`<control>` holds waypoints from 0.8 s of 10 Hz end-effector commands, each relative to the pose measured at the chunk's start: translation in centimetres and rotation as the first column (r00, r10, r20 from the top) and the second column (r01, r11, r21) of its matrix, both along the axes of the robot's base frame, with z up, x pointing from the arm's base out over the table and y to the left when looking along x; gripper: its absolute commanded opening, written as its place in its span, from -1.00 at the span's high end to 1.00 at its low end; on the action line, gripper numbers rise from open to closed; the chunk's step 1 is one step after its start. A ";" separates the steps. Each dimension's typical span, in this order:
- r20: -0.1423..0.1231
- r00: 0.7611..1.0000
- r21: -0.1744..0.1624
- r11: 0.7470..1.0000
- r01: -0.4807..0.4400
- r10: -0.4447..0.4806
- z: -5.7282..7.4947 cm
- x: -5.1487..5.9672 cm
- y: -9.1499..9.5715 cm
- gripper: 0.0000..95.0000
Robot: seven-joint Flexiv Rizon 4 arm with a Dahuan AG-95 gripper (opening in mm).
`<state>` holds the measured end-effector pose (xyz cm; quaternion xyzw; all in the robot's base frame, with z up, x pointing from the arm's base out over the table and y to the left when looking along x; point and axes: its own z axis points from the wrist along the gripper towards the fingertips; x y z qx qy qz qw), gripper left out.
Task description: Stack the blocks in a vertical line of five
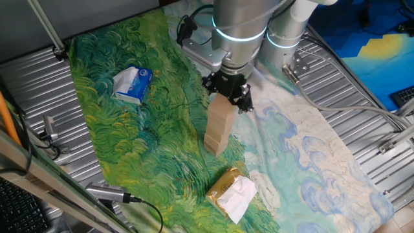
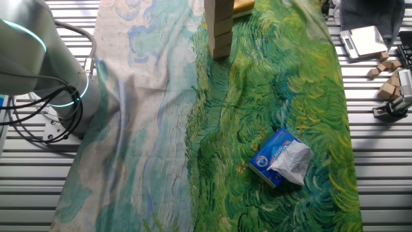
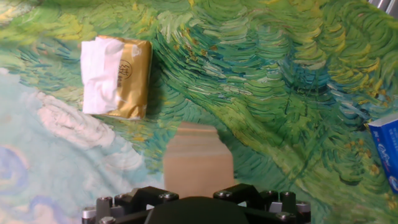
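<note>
One fixed view. Stack of small plain light-brown wooden cubes (image 1: 218, 126): upright column, leaning slightly, standing on the green-and-blue painted-pattern cloth (image 1: 162, 149) near the cloth's middle; seams between cubes are faint, so the count cannot be read here. Black two-finger gripper (image 1: 228, 92): directly over the column's top, fingers at either side of the uppermost cube; whether they press it or stand just off it cannot be told. Blue-and-white soft packet (image 1: 132, 85): on the green part of the cloth, well apart from the stack. Yellow-and-white wrapped packet (image 1: 231, 193): on the cloth, near the stack's foot, not touching it.

The other fixed view. Same column of cubes (image 2: 218, 29) at the top edge, its upper part cut off by the frame; three levels visible. Blue-and-white packet (image 2: 280, 158) lies lower on the green area. Loose wooden blocks (image 2: 388, 72) sit on the ribbed metal table (image 2: 380, 167), off the cloth. Gripper out of frame.

Hand view. Top cube (image 3: 198, 165) seen from above, just ahead of the gripper body. Yellow-and-white packet (image 3: 117, 76) beyond it; blue packet corner (image 3: 385, 149) at the right edge. Fingertips hidden.
</note>
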<state>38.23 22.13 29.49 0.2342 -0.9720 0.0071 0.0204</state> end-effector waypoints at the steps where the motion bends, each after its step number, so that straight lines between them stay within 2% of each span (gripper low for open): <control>1: -0.007 1.000 -0.003 1.000 -0.012 0.012 1.4 -0.3 -0.1 -0.60; 2: -0.035 0.999 -0.025 1.000 -0.011 0.010 2.6 0.4 -0.6 0.60; 3: -0.062 0.998 -0.049 0.998 -0.030 0.027 3.3 0.8 -0.8 1.00; 4: -0.083 0.996 -0.065 0.997 -0.045 0.040 3.6 1.0 -1.0 1.00; 8: -0.102 0.994 -0.077 0.996 -0.053 0.045 5.6 2.0 -1.6 1.00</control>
